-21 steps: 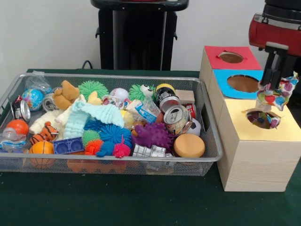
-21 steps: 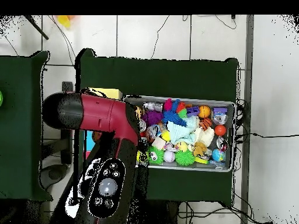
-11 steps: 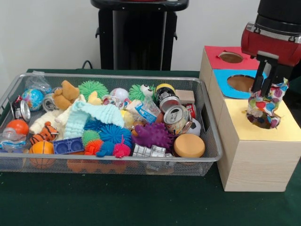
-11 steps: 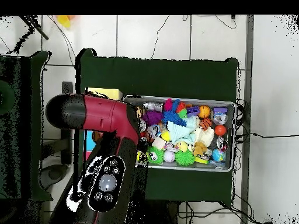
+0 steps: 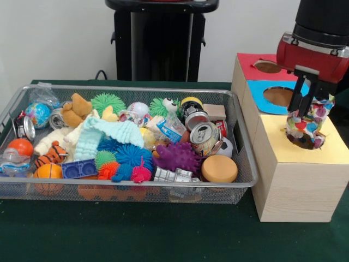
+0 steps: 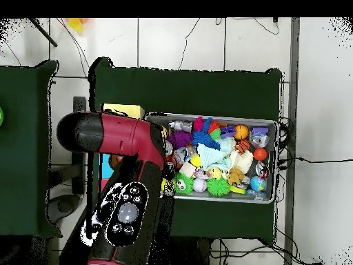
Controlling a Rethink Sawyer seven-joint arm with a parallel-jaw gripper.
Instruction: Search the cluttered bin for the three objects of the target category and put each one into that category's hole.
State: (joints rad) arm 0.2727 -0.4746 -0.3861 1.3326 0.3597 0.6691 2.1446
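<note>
three coloured box tops [image 5: 270, 66], one claw [image 5: 303, 115]

even, soft indoor light fills the front view, with no hard glare. the white wall [image 5: 54, 38] behind is bright and flat. the wire bin [image 5: 125, 188] casts only a faint shadow on the dark green cloth [image 5: 136, 234], which reads dim and nearly textureless. small highlights sit on the crushed can [image 5: 204, 136]. the overhead view is brighter on the pale floor [image 6: 324, 103], while the arm [image 6: 124, 179] looks slightly smeared.
</note>
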